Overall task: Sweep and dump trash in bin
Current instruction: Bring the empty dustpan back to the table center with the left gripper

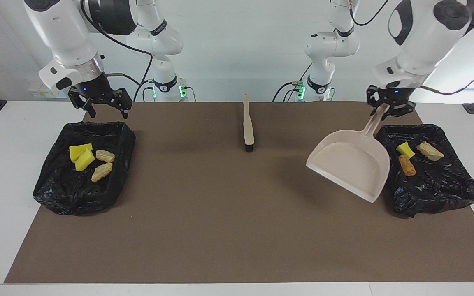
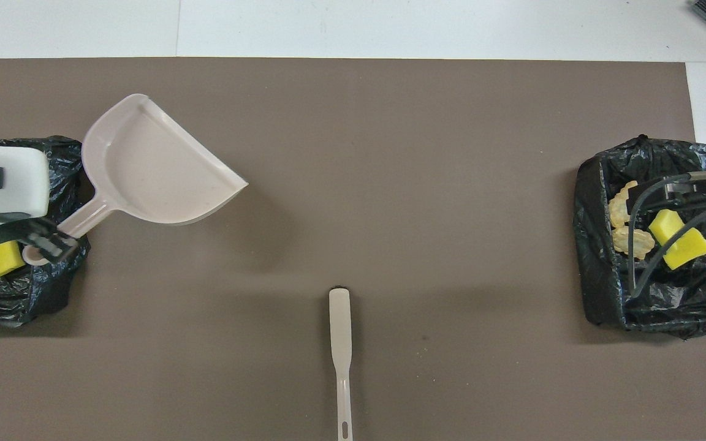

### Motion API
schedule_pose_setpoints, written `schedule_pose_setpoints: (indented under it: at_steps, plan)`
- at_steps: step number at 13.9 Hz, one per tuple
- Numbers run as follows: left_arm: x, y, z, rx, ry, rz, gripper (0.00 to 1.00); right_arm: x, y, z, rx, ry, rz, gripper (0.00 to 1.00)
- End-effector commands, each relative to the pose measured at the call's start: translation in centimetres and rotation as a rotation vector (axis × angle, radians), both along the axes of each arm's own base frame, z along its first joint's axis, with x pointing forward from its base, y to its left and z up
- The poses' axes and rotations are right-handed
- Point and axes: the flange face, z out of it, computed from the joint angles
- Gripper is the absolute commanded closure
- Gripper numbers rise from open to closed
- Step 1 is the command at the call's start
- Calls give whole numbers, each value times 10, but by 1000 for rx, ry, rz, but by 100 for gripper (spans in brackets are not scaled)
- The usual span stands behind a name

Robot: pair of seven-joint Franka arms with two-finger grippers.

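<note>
Brush (image 1: pixel 247 125): upper centre of the facing view, lying flat on the brown mat (image 1: pixel 228 230), handle toward the robots, dark bristle end pointing away from them; nothing touches it.
Left pincer (image 1: pixel 389 107): upper right of the facing view, raised, clenched on the top of the dustpan's handle.
Dustpan (image 1: pixel 350 162): beige, hanging tilted in the air from its handle, pan mouth lowest; the pan hangs over bare mat just beside the bin at the left arm's end, its handle crossing that bin's edge. The pan looks empty.
Right pincer (image 1: pixel 104 107): upper left of the facing view, released, fingers spread, holding nothing; raised over the other bin.
Bin at left arm's end (image 1: pixel 447 185): black bag-lined tray, right of the facing view. Trash inside: a yellow sponge chunk (image 1: pixel 405 150), a pale ridged lump (image 1: pixel 429 150) and an orange ridged lump (image 1: pixel 407 165).
Bin at right arm's end (image 1: pixel 68 193): black bag-lined tray, left of the facing view. Trash inside: two yellow sponge chunks (image 1: pixel 82 157) touching each other and two tan ridged lumps (image 1: pixel 103 163) beside them.
Tabletop (image 1: pixel 2 172): white, showing around the mat.
</note>
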Motion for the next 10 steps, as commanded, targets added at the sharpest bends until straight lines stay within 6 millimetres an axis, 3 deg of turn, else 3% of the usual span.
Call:
schedule_pose_setpoints:
  at_steps: [1, 2, 4, 8, 10]
  plan:
    - [-27, -62, -34, -56, 6, 179, 100, -11, 4, 11, 14, -14, -6, 0]
    - [-36, -100, -47, -56, -24, 284, 100, -13, 4, 12, 18, -14, -9, 0]
    - [-34, -156, -75, -104, -106, 390, 100, -19, 5, 13, 19, -13, -15, 0]
    - [-34, -271, -160, -154, -120, 703, 100, -24, 4, 8, 50, -18, -45, 0]
    - [-37, -287, -165, -191, -139, 743, 100, -26, 6, 5, 54, -35, -54, 0]
